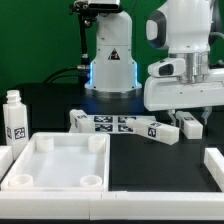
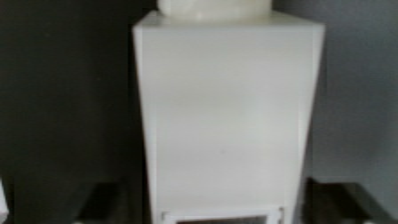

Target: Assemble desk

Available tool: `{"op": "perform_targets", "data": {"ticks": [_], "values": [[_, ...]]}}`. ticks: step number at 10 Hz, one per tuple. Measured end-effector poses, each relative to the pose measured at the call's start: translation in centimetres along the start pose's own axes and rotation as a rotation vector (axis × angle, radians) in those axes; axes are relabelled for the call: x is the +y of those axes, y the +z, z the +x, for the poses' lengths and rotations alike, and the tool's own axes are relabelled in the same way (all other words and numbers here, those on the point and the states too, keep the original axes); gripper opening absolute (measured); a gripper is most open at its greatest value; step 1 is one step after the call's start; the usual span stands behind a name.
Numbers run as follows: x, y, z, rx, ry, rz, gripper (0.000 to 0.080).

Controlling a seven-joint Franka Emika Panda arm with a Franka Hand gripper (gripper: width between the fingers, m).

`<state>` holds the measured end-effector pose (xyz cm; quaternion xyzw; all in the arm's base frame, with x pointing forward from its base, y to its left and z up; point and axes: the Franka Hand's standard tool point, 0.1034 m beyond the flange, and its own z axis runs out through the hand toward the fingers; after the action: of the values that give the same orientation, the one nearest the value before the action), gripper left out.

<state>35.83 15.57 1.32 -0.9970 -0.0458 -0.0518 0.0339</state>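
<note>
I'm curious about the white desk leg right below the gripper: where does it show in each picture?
Exterior view: the leg is on the black table at the exterior view's right, just below the gripper.
Wrist view: the same leg fills most of the picture, seen close up.
Shared landmark: the black table, which shows dark on both sides of the leg in the wrist view.

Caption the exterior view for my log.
Claw low over a loose leg; desk top nearest the camera, sockets up, legless; upright leg beside it.
</note>
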Motion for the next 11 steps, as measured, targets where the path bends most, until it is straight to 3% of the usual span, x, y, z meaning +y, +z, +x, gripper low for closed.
{"op": "perform_targets", "data": {"ticks": [1,3,5,9,11], "values": [[0.7,-1.0,0.6,-0.008,-0.027,-0.002,0.0606],[2.7,-3.6,2.4,-0.027,-0.066,-0.006,0.0642],[4.6,-4.4,3.4,-0.012,-0.143,-0.009,0.0647],[8.5,-1.8,1.5,-0.001,-0.351,-0.031,0.0649],[8.8,-0.2,0.7,-0.012,-0.387,-0.031,0.0649]]}}
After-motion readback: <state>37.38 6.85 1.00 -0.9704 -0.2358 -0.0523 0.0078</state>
